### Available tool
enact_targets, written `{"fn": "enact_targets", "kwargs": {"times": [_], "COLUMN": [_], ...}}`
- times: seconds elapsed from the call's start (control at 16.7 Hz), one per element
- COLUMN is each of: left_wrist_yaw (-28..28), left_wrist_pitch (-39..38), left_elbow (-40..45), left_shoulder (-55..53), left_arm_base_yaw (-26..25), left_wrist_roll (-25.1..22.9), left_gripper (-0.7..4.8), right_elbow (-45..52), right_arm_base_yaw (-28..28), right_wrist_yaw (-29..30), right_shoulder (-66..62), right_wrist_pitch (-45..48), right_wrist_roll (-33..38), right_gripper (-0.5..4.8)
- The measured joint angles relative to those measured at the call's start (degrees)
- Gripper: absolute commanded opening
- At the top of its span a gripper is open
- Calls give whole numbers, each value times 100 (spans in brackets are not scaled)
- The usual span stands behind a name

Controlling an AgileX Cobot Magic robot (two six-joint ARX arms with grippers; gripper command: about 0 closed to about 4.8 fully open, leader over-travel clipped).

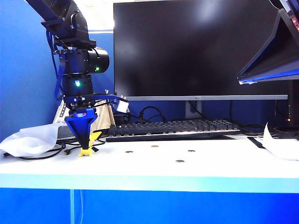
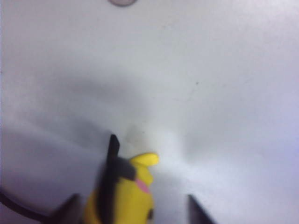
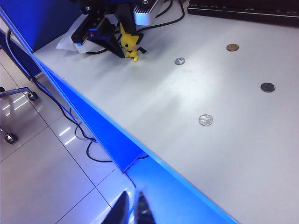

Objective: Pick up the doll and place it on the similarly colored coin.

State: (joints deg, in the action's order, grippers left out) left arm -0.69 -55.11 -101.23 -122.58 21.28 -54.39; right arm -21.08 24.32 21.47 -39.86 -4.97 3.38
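Note:
The doll (image 1: 88, 148), a tiny yellow figure with black-tipped ears, stands on the white table at the left. My left gripper (image 1: 86, 138) points down over it. In the left wrist view the doll (image 2: 125, 193) sits between the two dark fingertips (image 2: 70, 210); the jaws are open, one finger close to the doll and the other apart from it. The right wrist view shows the doll (image 3: 131, 43) by that gripper. The brass coin (image 3: 232, 47) lies near the keyboard, also seen from the front (image 1: 154, 146). My right gripper (image 3: 132, 212) hangs shut and empty off the table's front edge.
Three greyer coins (image 3: 179, 60) (image 3: 267, 87) (image 3: 205, 120) lie spread over the table (image 3: 154, 107). A keyboard (image 1: 173, 127) and a monitor (image 1: 201, 46) stand behind. White plastic (image 1: 30, 140) and cables lie at the left, paper (image 1: 280, 147) at the right.

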Motion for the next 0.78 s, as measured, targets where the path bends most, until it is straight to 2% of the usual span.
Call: {"fn": "enact_targets", "kwargs": {"times": [0.06,0.12,0.36,0.54,0.72,0.78], "left_wrist_yaw": [0,-2,-20,-22,-24,-20], "left_wrist_pitch": [-2,0,9,46,59,61], "left_elbow": [0,0,0,-4,-33,-35], "left_shoulder": [0,0,0,-2,-24,-35], "left_arm_base_yaw": [0,2,0,2,7,22], "left_wrist_roll": [2,2,2,57,201,225], "left_gripper": [290,243,224,79,69,11], "right_elbow": [0,0,0,0,0,0], "right_arm_base_yaw": [0,0,0,0,0,0], "right_wrist_yaw": [0,0,0,0,0,0], "right_shoulder": [0,2,0,2,0,0], "right_wrist_pitch": [0,0,0,0,2,0], "right_wrist_roll": [0,0,0,0,0,0], "right_gripper": [32,32,32,32,32,32]}}
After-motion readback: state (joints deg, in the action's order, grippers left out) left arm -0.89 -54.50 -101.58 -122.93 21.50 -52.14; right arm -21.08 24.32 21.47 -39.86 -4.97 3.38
